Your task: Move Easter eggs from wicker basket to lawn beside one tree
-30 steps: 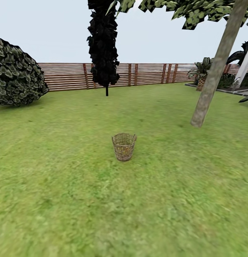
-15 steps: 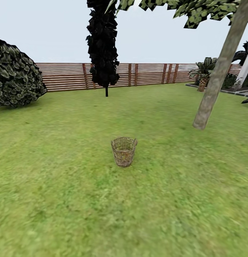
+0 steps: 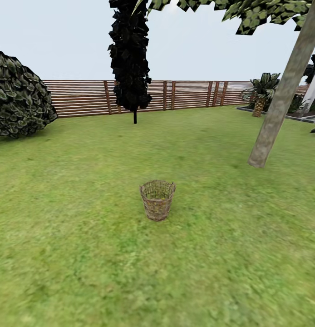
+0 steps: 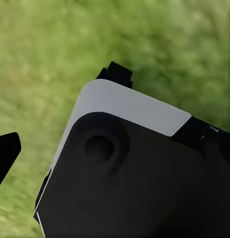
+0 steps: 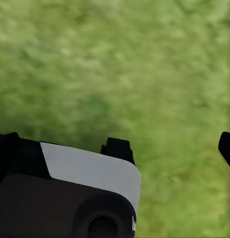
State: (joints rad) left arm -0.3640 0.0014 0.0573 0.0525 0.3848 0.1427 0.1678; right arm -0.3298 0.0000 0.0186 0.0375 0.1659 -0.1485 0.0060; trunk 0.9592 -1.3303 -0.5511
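— In the middle of the lawn (image 3: 85, 254) ahead of us stands the wicker basket (image 3: 157, 200), upright on the grass with its open mouth up. We see its brown weave and round rim, yet we cannot make out any eggs through it.

— And what stands around it?

— The nearest big thing is the tree (image 3: 281, 103), farther off and to the right of the basket, well apart from it; its grey-brown trunk leans and its leaves (image 3: 248, 11) hang across the top of our head view. Farther still, slightly left of the basket, rises a dark narrow cypress (image 3: 129, 59). At the far left sits a rounded bush (image 3: 19, 97). Behind all of these runs the brown slatted fence (image 3: 189, 94), and at the far right a short palm (image 3: 261, 91) grows beside a paved edge.

— What of our grippers?

— In the left wrist view we see a black and white housing (image 4: 129, 168) over blurred grass, with a dark tip (image 4: 5, 153) at the picture's edge. In the right wrist view a like housing (image 5: 65, 193) lies over grass, with another dark tip (image 5: 226, 147) at the edge. For either gripper we cannot tell whether the fingers stand apart or together.
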